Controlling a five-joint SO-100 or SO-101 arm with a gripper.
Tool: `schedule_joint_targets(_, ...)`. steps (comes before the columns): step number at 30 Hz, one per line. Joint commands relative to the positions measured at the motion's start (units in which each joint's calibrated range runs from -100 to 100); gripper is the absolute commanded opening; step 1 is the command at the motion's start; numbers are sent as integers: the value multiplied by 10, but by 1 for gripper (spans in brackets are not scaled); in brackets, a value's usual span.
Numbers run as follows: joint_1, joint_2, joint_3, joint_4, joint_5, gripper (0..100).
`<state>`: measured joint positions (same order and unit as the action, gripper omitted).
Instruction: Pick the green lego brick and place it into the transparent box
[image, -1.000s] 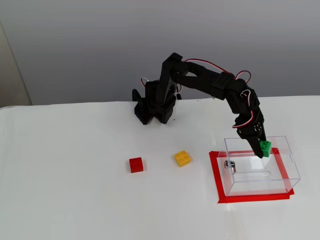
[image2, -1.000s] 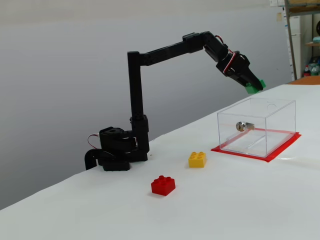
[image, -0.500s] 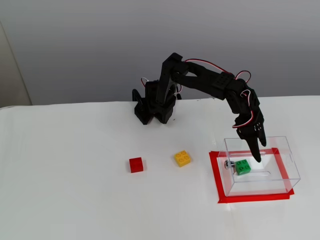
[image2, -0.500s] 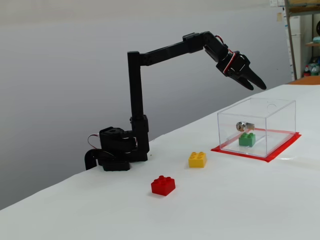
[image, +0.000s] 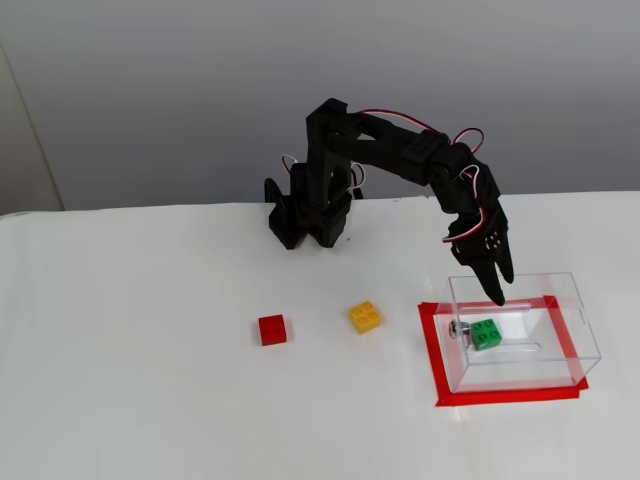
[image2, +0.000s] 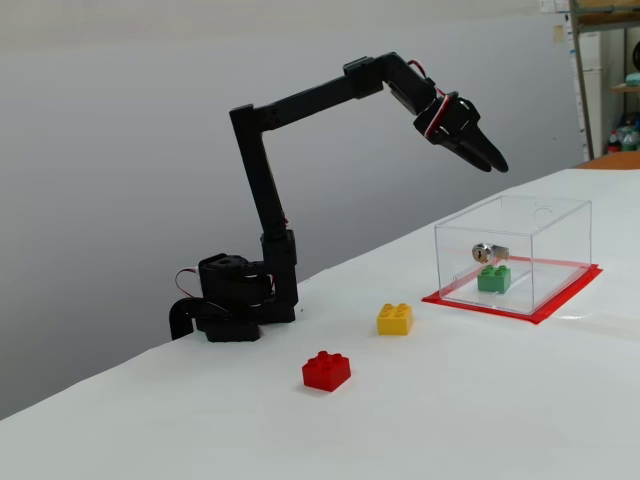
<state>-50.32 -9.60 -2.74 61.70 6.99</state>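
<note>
The green lego brick (image: 487, 334) lies on the floor of the transparent box (image: 520, 372), near the metal fitting on its left wall. In the other fixed view the brick (image2: 492, 279) shows through the clear wall of the box (image2: 560, 250). My gripper (image: 497, 286) hangs open and empty above the box's far left corner, fingers pointing down. From the side, the gripper (image2: 496, 166) is well above the box's top and slightly to its left.
A yellow brick (image: 365, 316) and a red brick (image: 272, 329) lie on the white table left of the box. Red tape (image: 430, 350) frames the box. The arm's base (image: 305, 215) stands at the table's back edge.
The gripper opened and the green brick fell into the box. Since then the arm has drawn back toward its base, the gripper shifting left and a little up.
</note>
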Motion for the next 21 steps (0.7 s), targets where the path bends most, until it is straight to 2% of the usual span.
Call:
schedule_joint_targets(1, 27, -81, 33, 2, 1, 6)
schedule_joint_targets(10, 124, -258, 173, 2, 3, 2)
schedule_joint_targets(21, 348, -501, 351, 3, 0, 2)
